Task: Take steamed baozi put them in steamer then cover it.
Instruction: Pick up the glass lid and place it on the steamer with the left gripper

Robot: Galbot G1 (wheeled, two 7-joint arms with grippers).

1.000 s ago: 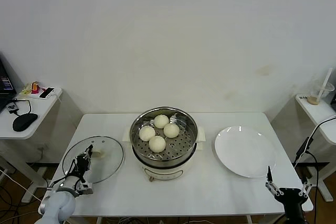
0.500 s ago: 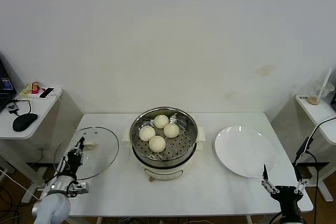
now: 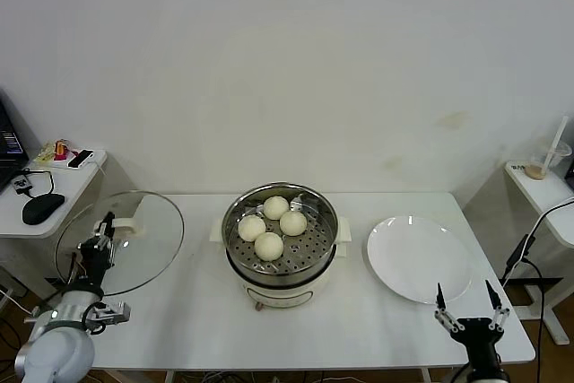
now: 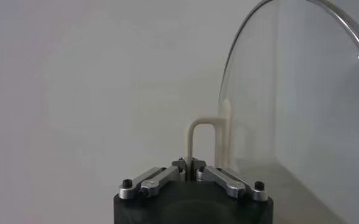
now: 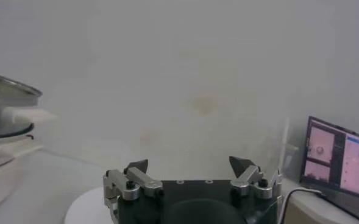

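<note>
Four white baozi (image 3: 269,246) sit on the perforated tray of the steel steamer (image 3: 318,259) at the table's middle. My left gripper (image 3: 101,238) is shut on the cream bar handle of the glass cover (image 3: 143,248), holding it lifted and tilted on edge above the table's left end. In the left wrist view my left gripper (image 4: 189,167) pinches the handle (image 4: 199,137) and the cover (image 4: 301,109) stands beside it. My right gripper (image 3: 466,304) is open and empty at the table's front right corner; the right wrist view shows my right gripper (image 5: 190,163) with the steamer (image 5: 8,122) far off.
A flat white plate (image 3: 419,258) lies right of the steamer. A side table (image 3: 54,187) with a mouse and small items stands at the left, another side table (image 3: 547,190) at the right. A screen (image 5: 341,155) shows in the right wrist view.
My left gripper has lifted the cover off the table and tilted it upright, moving left and up. My right gripper has stayed open and shifted slightly.
</note>
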